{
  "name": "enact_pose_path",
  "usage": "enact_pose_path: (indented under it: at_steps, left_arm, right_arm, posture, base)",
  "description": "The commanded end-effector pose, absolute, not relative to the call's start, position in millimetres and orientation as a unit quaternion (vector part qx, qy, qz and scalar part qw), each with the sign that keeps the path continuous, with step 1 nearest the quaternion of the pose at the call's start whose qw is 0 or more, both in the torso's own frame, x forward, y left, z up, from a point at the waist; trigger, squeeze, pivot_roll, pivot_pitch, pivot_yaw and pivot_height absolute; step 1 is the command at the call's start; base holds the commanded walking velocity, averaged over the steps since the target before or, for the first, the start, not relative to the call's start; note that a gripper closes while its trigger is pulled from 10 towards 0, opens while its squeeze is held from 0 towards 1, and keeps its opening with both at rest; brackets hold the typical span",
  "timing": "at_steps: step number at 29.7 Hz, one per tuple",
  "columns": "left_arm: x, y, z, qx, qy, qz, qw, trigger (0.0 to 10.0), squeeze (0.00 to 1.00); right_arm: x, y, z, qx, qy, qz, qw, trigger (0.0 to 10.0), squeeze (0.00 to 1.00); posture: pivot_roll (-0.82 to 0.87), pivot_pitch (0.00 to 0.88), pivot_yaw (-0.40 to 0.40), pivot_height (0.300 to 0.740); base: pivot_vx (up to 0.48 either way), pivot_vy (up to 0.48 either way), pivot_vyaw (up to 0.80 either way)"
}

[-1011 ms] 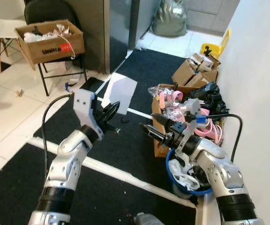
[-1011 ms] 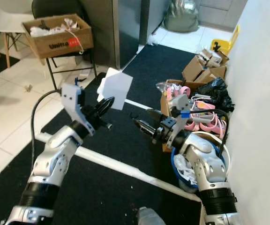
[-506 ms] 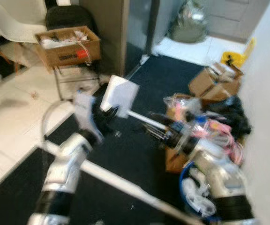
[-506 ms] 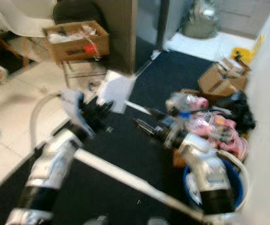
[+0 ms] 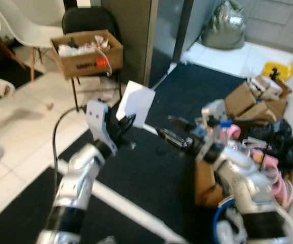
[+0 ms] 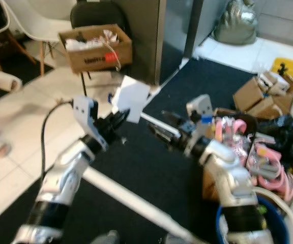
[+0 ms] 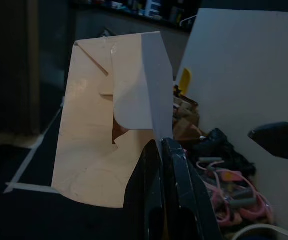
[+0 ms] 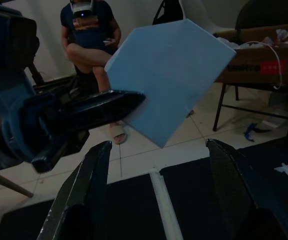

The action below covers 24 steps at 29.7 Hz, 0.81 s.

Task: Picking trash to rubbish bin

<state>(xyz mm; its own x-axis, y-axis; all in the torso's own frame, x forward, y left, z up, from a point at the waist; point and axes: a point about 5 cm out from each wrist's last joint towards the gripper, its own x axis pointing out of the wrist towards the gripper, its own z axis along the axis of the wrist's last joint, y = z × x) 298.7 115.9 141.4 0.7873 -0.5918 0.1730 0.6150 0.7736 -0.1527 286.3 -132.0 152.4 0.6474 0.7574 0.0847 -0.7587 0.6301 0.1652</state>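
My left gripper (image 5: 125, 123) is raised in front of me and shut on the lower edge of a white flattened card box (image 5: 138, 103). In the left wrist view the shut fingers (image 7: 160, 165) pinch that card box (image 7: 109, 125), whose inner face is tan. My right gripper (image 5: 169, 129) is held out level to the right of it, open, with nothing between its fingers (image 8: 86, 200). It points at the card box (image 8: 169, 75) from a short gap away. The blue rubbish bin (image 5: 217, 219) sits low at the right, beside my right arm.
A cardboard box of scraps (image 5: 88, 53) rests on a black chair at the back left. Open cartons, pink plastic (image 5: 276, 173) and a black bag (image 5: 284, 142) crowd the right wall. White tape (image 5: 126, 203) crosses the black mat. A person (image 8: 89, 35) sits off to the left.
The camera has swung, so the whole scene has shifted right and down and the bin now sits in the corner. The left gripper still holds the card box; both arms keep their pose.
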Motion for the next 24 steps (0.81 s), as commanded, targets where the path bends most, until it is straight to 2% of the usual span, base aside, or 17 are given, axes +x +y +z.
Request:
enact_pose_path:
  at_steps: [1,10,24]
  left_arm:
    - [298.8,116.5,138.6,-0.096,-0.052,-0.323,0.94,10.0,0.0]
    - [299.0,116.9,138.5,-0.097,-0.052,-0.324,0.94,10.0,0.0]
    - [299.1,116.8,137.1,-0.101,-0.049,-0.328,0.938,10.0,0.0]
  right_arm:
    - [286.3,-137.2,153.5,0.093,-0.002,0.412,0.906,10.0,0.0]
    - [286.4,-136.9,153.7,0.094,0.001,0.411,0.907,10.0,0.0]
    - [286.7,-136.8,151.9,0.099,0.004,0.411,0.906,10.0,0.0]
  posture:
    - [-0.08,0.0,-0.019,0.74]
    - [-0.08,0.0,-0.019,0.74]
    - [-0.08,0.0,-0.018,0.74]
  base:
    - [0.371,0.0,0.0]
    - [0.372,0.0,0.0]
    - [0.48,0.0,0.0]
